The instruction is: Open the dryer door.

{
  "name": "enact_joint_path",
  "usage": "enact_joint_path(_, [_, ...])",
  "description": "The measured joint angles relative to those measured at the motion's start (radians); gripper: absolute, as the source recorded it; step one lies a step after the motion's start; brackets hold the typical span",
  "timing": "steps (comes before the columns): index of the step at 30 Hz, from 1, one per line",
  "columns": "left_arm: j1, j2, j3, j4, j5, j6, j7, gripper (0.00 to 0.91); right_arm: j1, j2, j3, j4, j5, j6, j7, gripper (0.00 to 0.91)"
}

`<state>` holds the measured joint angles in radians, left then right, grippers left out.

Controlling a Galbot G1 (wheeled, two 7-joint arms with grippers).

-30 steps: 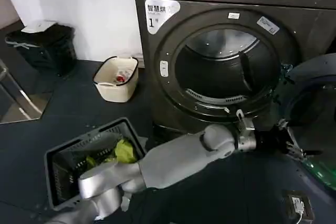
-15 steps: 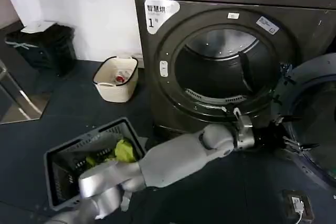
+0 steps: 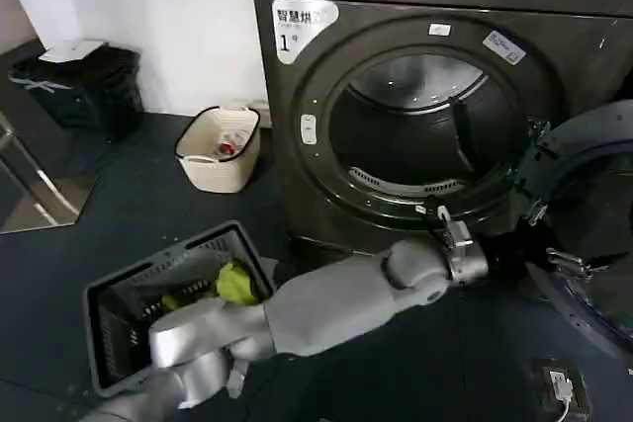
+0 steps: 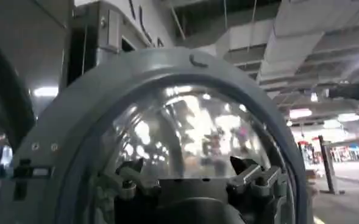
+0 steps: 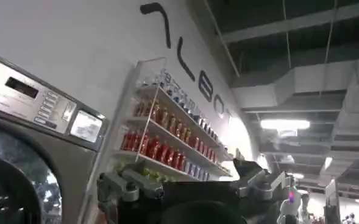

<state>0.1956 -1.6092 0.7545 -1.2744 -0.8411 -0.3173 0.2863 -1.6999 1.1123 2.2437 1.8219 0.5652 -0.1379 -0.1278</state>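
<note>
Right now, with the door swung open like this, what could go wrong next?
1. The open left gripper faces the dryer door's inner side up close; pushing further could knock its glass bulge.
2. The left arm stretches low across the front of the dryer; if the door swings back, it may hit the wrist.
3. The grey laundry basket sits by the arm's elbow; pulling back might bump it.

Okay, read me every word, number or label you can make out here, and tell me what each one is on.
"1": white corner sticker on the dryer; the characters above the digit read "智慧烘" (smart drying).
Small white labels on the upper front ring: too small to read.
Large dark lettering on the wall above the drinks shelf: seen at a steep angle, not readable.
Control panel on a machine: markings too small.
</note>
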Motion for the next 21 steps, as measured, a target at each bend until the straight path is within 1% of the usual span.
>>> enact_joint_path(4, [0.015,0.021,0.005,-0.051,0.007,-0.004,-0.022,0.907,0.000,-0.008,-0.001,0.000,0.000,-0.002,0.000,0.907])
enact_joint_path(7, [0.023,0.121,0.009,-0.099,0.006,0.007,-0.033,0.907,0.001,-0.015,-0.001,-0.001,-0.002,-0.002,0.000,0.907])
enact_joint_path(13, [0.046,0.341,0.005,-0.247,0.006,0.048,-0.065,0.907,0.002,-0.020,0.007,0.008,-0.008,-0.003,0.000,0.907])
enact_joint_path(17, [0.065,0.480,0.001,-0.351,0.048,0.116,-0.084,0.907,0.007,-0.021,0.007,0.013,-0.038,-0.004,-0.001,0.907])
enact_joint_path(21, [0.087,0.638,-0.020,-0.459,0.089,0.201,-0.100,0.907,0.013,-0.019,0.006,0.029,-0.047,-0.018,-0.001,0.907])
